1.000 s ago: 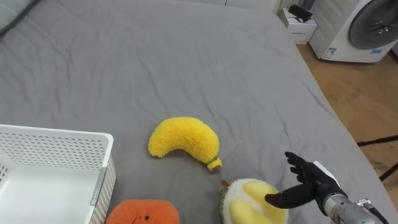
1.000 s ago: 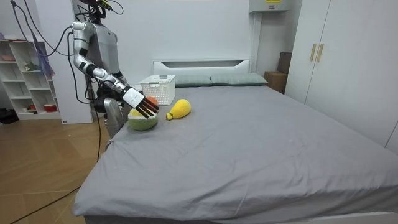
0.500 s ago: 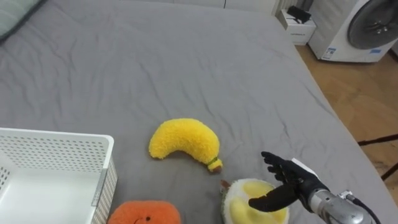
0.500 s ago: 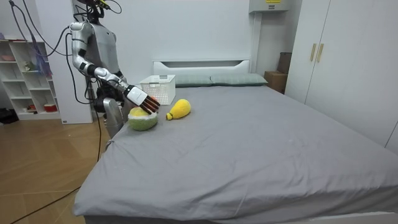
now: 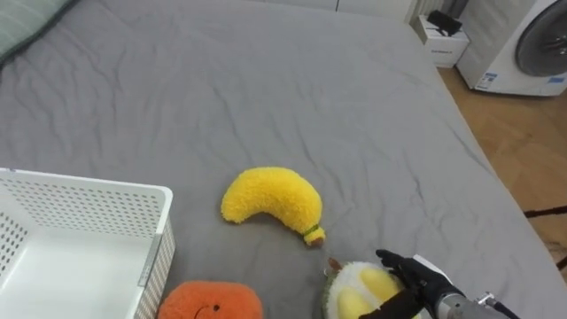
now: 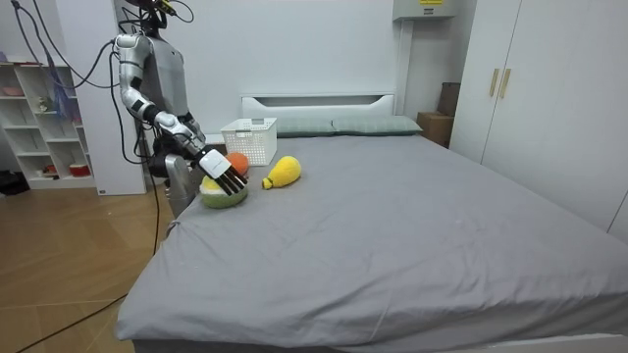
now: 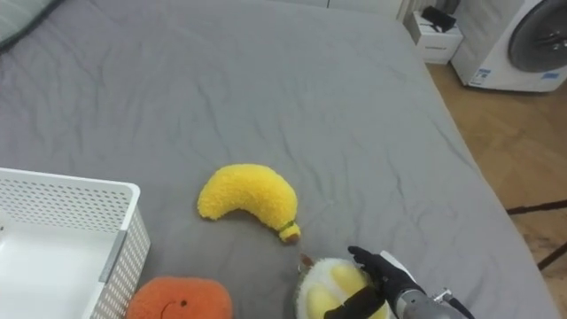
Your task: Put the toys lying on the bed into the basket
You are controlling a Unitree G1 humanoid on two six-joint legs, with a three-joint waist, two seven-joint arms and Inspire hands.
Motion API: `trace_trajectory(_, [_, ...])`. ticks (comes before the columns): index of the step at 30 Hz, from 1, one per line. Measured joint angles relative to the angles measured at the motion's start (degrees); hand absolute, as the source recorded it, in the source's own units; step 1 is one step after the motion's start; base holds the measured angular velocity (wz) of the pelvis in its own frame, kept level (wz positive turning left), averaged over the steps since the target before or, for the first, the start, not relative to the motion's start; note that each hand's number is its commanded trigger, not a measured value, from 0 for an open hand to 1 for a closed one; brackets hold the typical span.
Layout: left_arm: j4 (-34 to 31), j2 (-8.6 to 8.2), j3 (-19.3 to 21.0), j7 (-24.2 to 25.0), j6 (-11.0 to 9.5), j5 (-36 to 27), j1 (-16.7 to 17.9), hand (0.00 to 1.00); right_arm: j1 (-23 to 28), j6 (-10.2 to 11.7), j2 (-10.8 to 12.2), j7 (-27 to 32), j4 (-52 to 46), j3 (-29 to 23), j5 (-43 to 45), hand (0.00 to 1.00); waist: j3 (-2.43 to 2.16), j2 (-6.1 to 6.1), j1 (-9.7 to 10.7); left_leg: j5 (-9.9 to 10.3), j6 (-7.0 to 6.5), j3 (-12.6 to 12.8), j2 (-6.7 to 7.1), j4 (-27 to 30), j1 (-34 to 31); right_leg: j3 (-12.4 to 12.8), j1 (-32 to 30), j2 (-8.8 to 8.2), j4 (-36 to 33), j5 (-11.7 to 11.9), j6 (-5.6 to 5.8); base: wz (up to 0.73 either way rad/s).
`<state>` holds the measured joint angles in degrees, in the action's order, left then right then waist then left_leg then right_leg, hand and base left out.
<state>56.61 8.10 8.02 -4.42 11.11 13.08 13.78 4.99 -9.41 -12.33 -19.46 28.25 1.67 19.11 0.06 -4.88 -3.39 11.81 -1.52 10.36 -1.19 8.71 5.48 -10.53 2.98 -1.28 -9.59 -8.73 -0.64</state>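
Note:
Three plush toys lie on the grey bed (image 5: 266, 89): a yellow banana (image 5: 270, 197), an orange round toy (image 5: 208, 301) at the bottom edge, and a green-and-yellow fruit half (image 5: 359, 291) at the lower right. My right hand (image 5: 415, 279) is moving down at the right side of the fruit half, open, with straight fingers spread over it and the thumb lower against its face. In the room view the same right hand (image 6: 224, 175) is by the fruit half (image 6: 222, 194) at the bed's left edge. A white slatted basket (image 5: 97, 208) stands on the bed at the lower left, beside the orange toy.
The bed's right edge drops to a wooden floor (image 5: 532, 142) with a washing machine (image 5: 532, 49) and a white box (image 5: 440, 27). A pillow (image 5: 27, 22) lies at the top left. Wide bare sheet stretches beyond the banana. I stand at the bed's corner near a shelf (image 6: 39, 118).
My right hand has moved left and down, closer to the fruit half. The view has shifted slightly; the toys and basket lie where they were.

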Motion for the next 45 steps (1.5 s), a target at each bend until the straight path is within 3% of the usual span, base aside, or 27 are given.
trace_trajectory(14, [-1.5,0.06,0.1,0.0,0.0,0.0,0.7,0.0,-1.8,0.6,0.0,0.6,7.4,-0.7,1.3,0.0,0.04,-0.51,-0.1,0.0,-0.01,-1.3,0.19,0.1,0.2,-0.5,1.1,-0.01,0.9,0.0,0.07,0.03])
trace_trajectory(15, [-1.5,0.06,0.1,0.0,0.0,0.0,0.7,0.0,-1.8,0.7,0.0,0.7,7.5,-0.7,1.3,0.57,0.05,-0.49,-0.1,0.0,-0.01,-1.3,0.19,0.1,0.2,-0.5,1.1,-0.01,0.9,0.0,0.06,0.0])
trace_trajectory(16, [-1.5,0.1,0.1,0.0,0.0,-0.1,0.7,0.0,-1.8,1.2,0.0,1.2,8.4,-0.7,1.2,0.82,0.04,-0.48,0.0,0.0,-0.01,-1.3,0.19,0.1,0.2,-0.5,1.2,0.0,0.9,0.0,0.06,0.0])
trace_trajectory(17, [-1.5,0.17,-0.2,0.0,0.0,-0.1,0.7,0.0,-1.9,1.9,0.0,1.8,9.6,-0.7,1.2,1.0,0.05,-0.47,-0.1,0.0,-0.01,-1.3,0.18,0.1,0.1,-0.5,1.2,0.01,0.9,0.0,0.06,0.0])
trace_trajectory(26, [-0.2,0.2,-2.6,-1.7,-0.6,0.0,0.5,0.0,-2.3,5.8,0.1,8.2,15.3,-0.5,1.2,1.0,0.03,0.03,-0.1,0.0,0.01,-1.3,0.13,0.1,0.1,-0.7,1.7,0.06,0.9,0.0,0.06,0.0])
trace_trajectory(35, [0.7,-0.22,-2.7,-1.7,-0.9,0.0,0.1,0.0,-3.2,6.6,0.2,10.9,18.3,0.4,1.4,1.0,0.05,0.86,-0.1,0.0,0.02,-1.3,0.13,0.0,0.1,-0.7,1.7,0.18,1.0,0.0,0.07,0.0])
trace_trajectory(45, [0.7,-0.17,-2.6,-1.7,-1.3,0.0,0.1,0.0,-3.4,7.0,0.4,11.2,18.5,1.4,1.0,1.0,-0.02,0.7,-0.1,0.0,0.02,-1.3,0.14,0.1,0.1,-0.7,1.6,0.06,1.0,0.0,0.09,0.0])
